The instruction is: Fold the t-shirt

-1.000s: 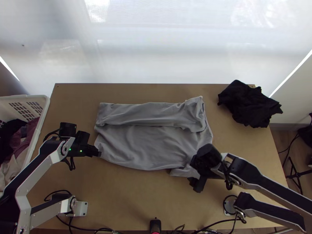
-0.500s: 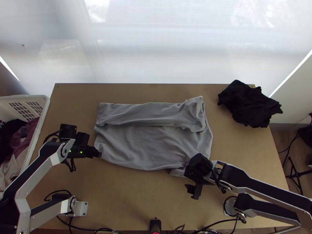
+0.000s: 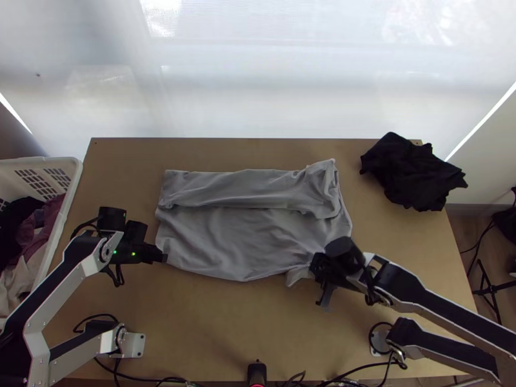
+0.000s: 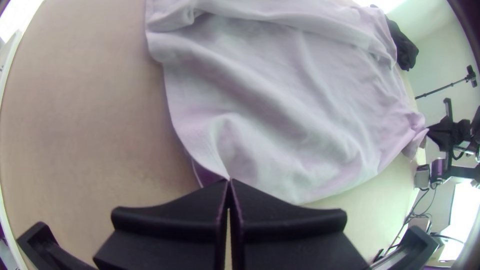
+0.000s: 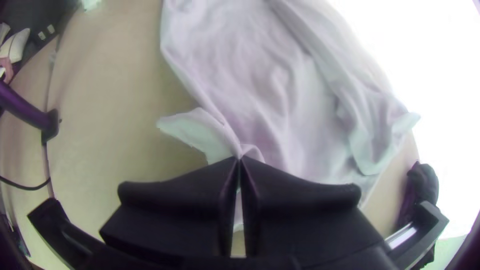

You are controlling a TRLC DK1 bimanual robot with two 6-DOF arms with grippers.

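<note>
The grey t-shirt (image 3: pixel 226 238) lies on the table with its far part folded over in a long strip toward the middle. At its near left corner is my left gripper (image 3: pixel 162 256); in the left wrist view the left gripper (image 4: pixel 229 184) is shut on a pinch of that corner. My right gripper (image 3: pixel 317 274) is at the near right part, where a small flap sticks out beside it. The right wrist view has the right gripper (image 5: pixel 239 161) shut on bunched cloth there, with the flap to one side of the fingertips.
A crumpled black cloth (image 3: pixel 413 171) lies at the table's far right corner. At the left edge stands a white basket (image 3: pixel 72 174) with clothes in it. Bare table (image 3: pixel 226 316) stretches between the shirt and the near edge, where cables run.
My right gripper shifted slightly down the picture, then back up, and is now on the cloth, whose near right flap looks rearranged. The left arm has barely moved.
</note>
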